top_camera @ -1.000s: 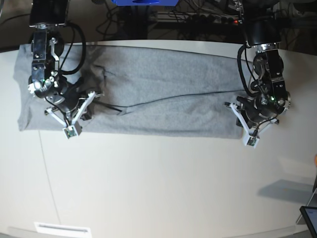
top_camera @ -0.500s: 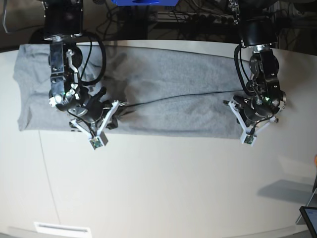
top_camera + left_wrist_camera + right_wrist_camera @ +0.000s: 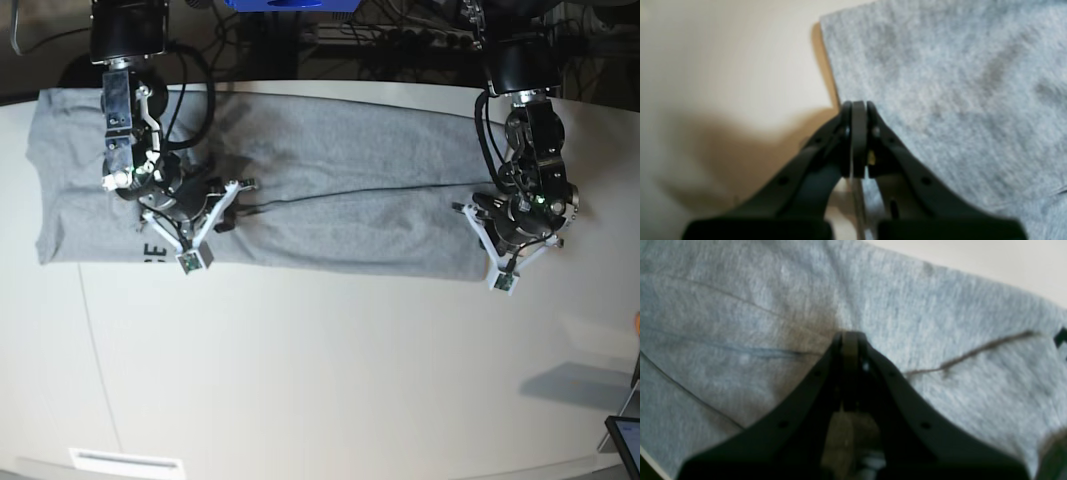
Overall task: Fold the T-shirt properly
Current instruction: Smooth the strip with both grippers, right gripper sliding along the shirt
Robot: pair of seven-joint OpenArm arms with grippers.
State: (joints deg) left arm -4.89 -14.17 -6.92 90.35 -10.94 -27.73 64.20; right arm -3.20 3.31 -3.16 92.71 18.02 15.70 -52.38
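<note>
1. T-shirt (image 3: 330, 190): soft, light, limp heather-grey knit; no stiffness, likely to sag, drag and crease when lifted; unlikely to slip much against the pads.
2. Best hold, as a judgement: pinch at edges and corners, both layers together, one grip toward each end, so that the panel lifts flat rather than bunching.
3. Appearance: folded into a long band running left to right; plain grey face up; a long dark crease or layer edge crossing the middle; black letters peeking out at the near-left edge, only partly legible; wrinkles bunched left of centre.
4. Location: far half of the pale table (image 3: 330, 380), spanning almost from the left edge to the right-hand arm; near edge straight, right end squared off.
5. Left gripper (image 3: 858, 106): at the right end of the band, tips pressed together at the cloth's edge where it meets the table; whether cloth is caught, not clear.
6. Right gripper (image 3: 848, 336): over the left part of the band, jaws closed tight, tips down on the grey fabric beside a crease; grip on cloth not confirmable.
</note>
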